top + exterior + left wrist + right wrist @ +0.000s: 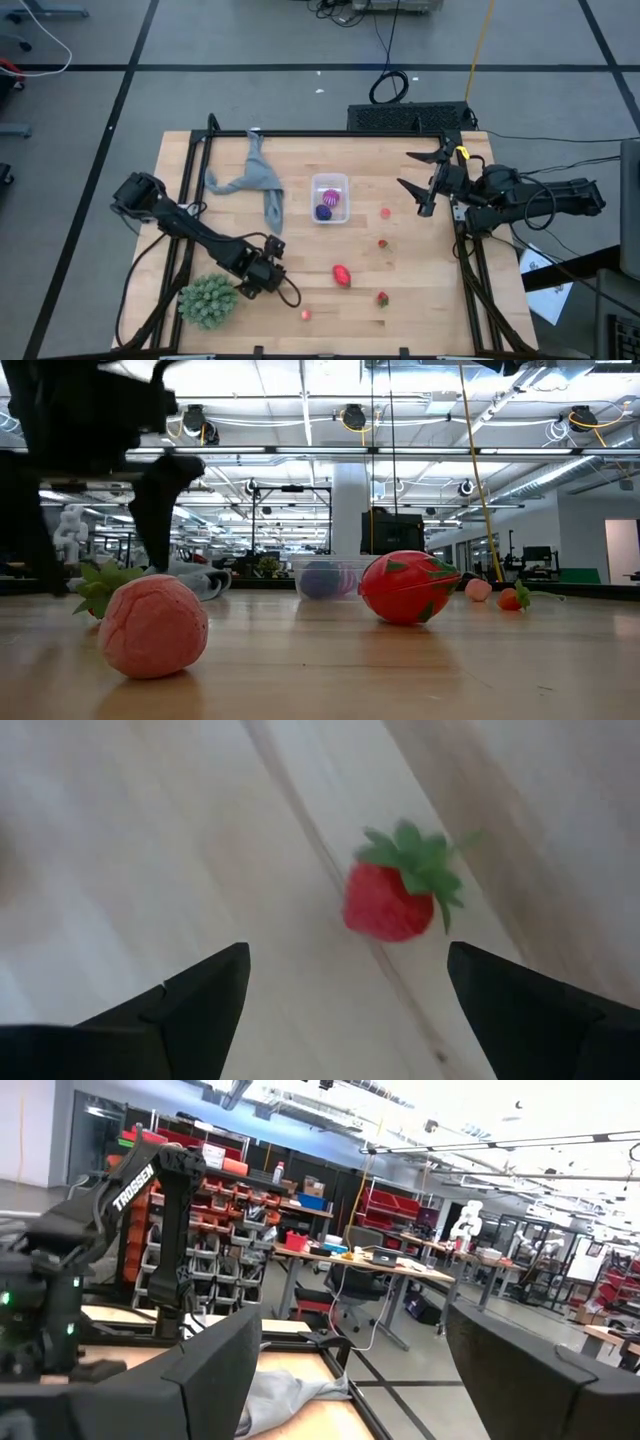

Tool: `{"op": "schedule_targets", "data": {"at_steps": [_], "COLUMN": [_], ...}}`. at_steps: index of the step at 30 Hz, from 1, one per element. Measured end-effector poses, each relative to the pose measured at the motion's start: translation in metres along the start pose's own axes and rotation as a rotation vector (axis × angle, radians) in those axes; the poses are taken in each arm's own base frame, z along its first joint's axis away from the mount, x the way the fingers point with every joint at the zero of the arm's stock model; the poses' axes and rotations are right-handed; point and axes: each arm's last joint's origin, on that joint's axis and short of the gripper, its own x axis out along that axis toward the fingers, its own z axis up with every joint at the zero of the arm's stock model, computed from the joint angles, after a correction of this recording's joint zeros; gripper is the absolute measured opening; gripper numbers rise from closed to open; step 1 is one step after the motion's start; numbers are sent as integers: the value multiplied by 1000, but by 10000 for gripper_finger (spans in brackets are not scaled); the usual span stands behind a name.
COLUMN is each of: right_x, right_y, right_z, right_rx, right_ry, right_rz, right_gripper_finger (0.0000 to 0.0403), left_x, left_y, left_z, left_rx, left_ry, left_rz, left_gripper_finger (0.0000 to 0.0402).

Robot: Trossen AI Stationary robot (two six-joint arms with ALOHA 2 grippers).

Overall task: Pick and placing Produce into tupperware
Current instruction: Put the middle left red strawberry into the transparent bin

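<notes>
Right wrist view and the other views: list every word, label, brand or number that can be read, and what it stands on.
"TROSSEN": white letters on the left arm, seen across the table in the right wrist view.
Labels on the red storage bins behind it: too small to read.
High, low and left wrist views: no readable text.

The tupperware (pixel 329 198) is sitting mid-table, holding two fruits (pixel 328 206). A cloth (pixel 254 181) is lying left of it. Loose berries (pixel 381 243) are lying right and nearer.
</notes>
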Motion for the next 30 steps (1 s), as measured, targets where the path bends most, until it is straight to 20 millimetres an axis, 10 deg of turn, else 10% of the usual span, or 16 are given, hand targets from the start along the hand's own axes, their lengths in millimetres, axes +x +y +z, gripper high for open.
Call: {"op": "schedule_targets", "data": {"at_steps": [30], "right_x": [17], "right_y": [8], "right_z": [-2], "right_rx": [49], "right_ry": [-22], "right_rz": [-8], "right_gripper_finger": [309], "left_x": [12], "left_y": [-17], "left_z": [10], "left_rx": [191], "left_ry": [-56], "left_rz": [8], "left_gripper_finger": [346]}}
